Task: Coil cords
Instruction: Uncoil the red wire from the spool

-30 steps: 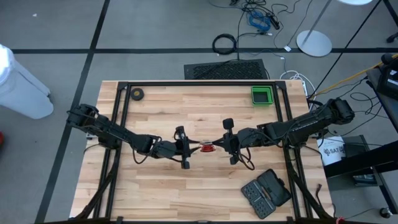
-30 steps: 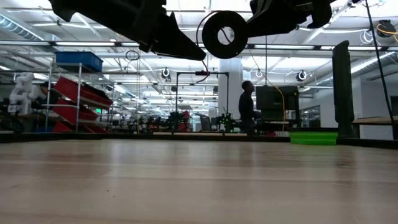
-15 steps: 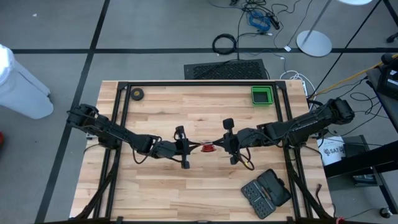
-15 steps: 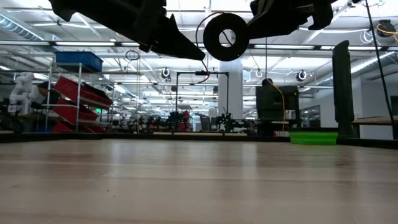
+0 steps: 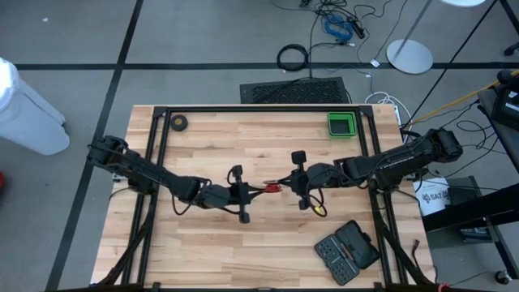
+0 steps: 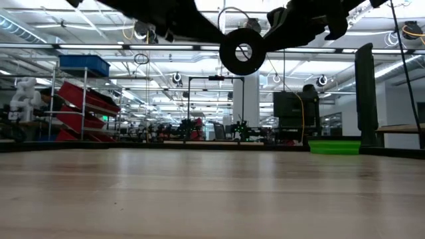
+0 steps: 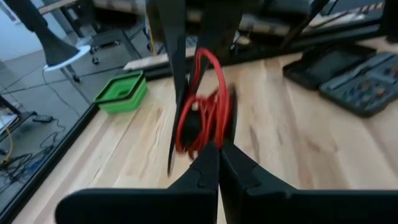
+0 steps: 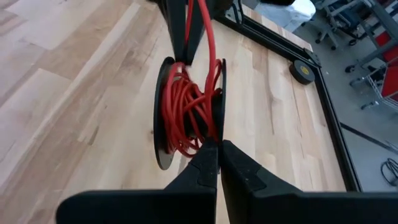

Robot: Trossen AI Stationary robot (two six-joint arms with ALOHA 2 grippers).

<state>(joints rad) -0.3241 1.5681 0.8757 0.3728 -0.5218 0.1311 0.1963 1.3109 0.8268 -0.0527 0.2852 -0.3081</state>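
Both arms level, raised mid-table: right gripper [image 8: 217, 149] pinches the black round reel [image 8: 163, 118] of thin red cord [image 8: 186, 112]; left gripper [image 7: 219, 152] clamps its strand, contact blurred.

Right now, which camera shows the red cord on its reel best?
The right wrist view: the red cord fills the reel. The left wrist view blurs it, the high view shows a speck, the low view only the reel's face.

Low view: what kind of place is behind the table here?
Probably a large robotics lab or workshop: long shelving racks with red and blue bins, rows of ceiling strip lights, and a white robot arm at far left. The wooden table sits in that open hall.
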